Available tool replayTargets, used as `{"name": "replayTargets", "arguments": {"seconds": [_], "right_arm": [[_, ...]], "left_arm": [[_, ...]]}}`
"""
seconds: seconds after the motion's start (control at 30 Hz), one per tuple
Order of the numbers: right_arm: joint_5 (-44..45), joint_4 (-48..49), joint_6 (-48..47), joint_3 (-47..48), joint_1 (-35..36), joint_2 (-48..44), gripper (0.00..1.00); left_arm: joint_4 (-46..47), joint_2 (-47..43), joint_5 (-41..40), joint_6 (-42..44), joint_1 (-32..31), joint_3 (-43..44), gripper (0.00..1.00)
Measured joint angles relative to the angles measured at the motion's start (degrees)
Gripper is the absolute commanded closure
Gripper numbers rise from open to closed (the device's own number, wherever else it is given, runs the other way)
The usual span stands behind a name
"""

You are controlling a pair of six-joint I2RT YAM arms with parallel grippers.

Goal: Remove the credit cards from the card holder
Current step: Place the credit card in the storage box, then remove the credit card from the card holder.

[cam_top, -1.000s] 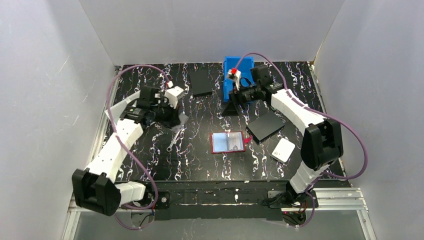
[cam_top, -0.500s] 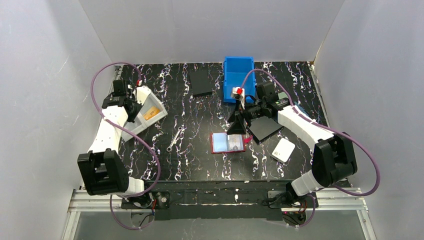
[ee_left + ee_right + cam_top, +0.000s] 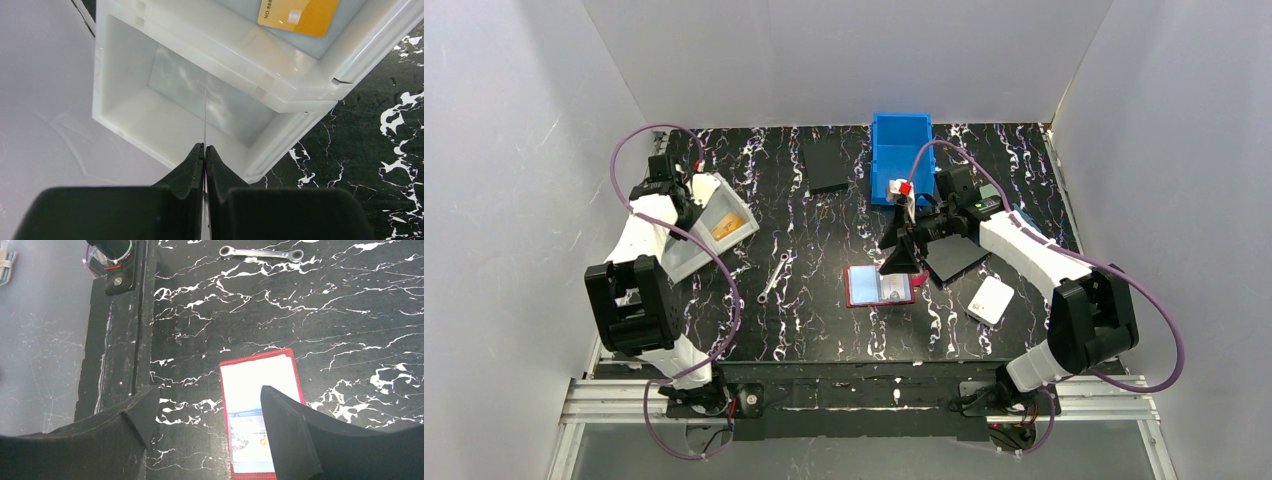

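Looking into the white bin [image 3: 120, 100], we see an orange card [image 3: 298, 15] lying in one compartment, while the left gripper [image 3: 205, 147] pinches a thin card [image 3: 205, 115] edge-on over the other. The red card holder [image 3: 257, 375] lies open on the table [image 3: 824, 320], a pale card [image 3: 245, 437] in its pocket, beneath the right gripper [image 3: 205, 410], whose jaws stand wide. A second ago the left gripper was out near the wrench [image 3: 773, 278] and the right one by the blue bin [image 3: 901, 150].
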Motion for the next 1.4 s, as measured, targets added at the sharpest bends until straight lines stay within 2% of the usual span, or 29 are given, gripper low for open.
{"name": "replayTargets", "arguments": {"seconds": [0.27, 0.53, 0.83, 1.1, 1.27, 1.33, 1.37, 1.4], "right_arm": [[-0.8, -0.7, -1.1, 0.0, 0.0, -0.2, 0.17], [-1.0, -1.1, -1.7, 0.0, 0.0, -1.0, 0.17], [-1.6, -1.7, -2.5, 0.0, -0.2, -1.0, 0.17], [-2.5, -2.0, -2.7, 0.0, -0.3, -1.0, 0.17], [-2.4, -2.6, -4.4, 0.0, -0.4, -1.0, 0.17], [-2.0, -4.1, -6.6, 0.0, -0.4, -1.0, 0.17], [-1.4, -5.1, -7.9, 0.0, -0.5, -1.1, 0.17], [-1.1, -5.7, -8.7, 0.0, -0.8, -1.3, 0.16]], "left_arm": [[0.9, 0.0, 4.6, 0.5, 0.7, -4.1, 1.00], [-0.3, 4.8, 7.7, 0.2, 1.6, -1.3, 1.00], [-1.4, 7.5, 8.3, -1.9, 2.4, 1.3, 0.78], [-0.7, 7.5, 0.4, -5.2, 3.2, 6.3, 0.77], [0.4, 6.1, -1.0, -9.7, 3.6, 7.5, 0.66], [0.5, 2.6, 1.2, -13.7, 3.7, 7.4, 0.54], [1.7, -0.2, 2.8, -15.5, 3.7, 6.5, 0.42], [4.0, -7.3, 6.8, -19.7, 3.7, 3.1, 0.31]]}}
